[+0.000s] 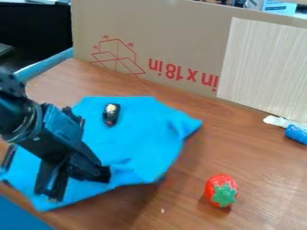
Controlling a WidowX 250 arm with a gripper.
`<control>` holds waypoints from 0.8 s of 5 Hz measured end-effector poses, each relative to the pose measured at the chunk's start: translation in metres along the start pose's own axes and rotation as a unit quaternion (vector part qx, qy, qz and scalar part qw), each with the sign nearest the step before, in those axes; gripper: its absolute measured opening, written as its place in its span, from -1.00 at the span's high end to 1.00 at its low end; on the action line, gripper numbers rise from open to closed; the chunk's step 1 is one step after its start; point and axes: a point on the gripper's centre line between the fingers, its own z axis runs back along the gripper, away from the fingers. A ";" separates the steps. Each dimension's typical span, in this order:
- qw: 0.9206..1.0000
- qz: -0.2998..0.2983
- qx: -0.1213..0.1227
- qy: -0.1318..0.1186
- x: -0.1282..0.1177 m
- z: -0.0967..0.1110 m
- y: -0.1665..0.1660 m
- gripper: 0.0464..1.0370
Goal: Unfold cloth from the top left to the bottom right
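My black gripper (78,185) is at the left, low over the lower left part of the blue cloth (129,150), its two fingers nearly closed. The cloth lies crumpled on the wooden table, with its lower left part stretching toward the left edge and a pointed corner at its right. Small folds show beside the right fingertip. Whether the fingers touch the cloth I cannot tell. The arm hides some of the cloth's left side.
A small dark object (111,114) rests on the cloth's upper part. A red toy strawberry (221,191) with a green top is on the table (264,157) at lower right. Cardboard (180,40) stands along the back. A blue roll (296,134) lies at the right edge.
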 end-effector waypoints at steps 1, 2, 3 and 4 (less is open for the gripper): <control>1.000 -0.016 -0.004 0.002 -0.006 -0.001 -0.016 0.99; 1.000 -0.028 -0.011 0.008 -0.015 -0.006 -0.028 0.99; 0.999 -0.033 -0.018 0.013 -0.021 -0.010 -0.040 0.99; 0.999 -0.018 -0.025 0.023 -0.021 -0.012 -0.045 0.99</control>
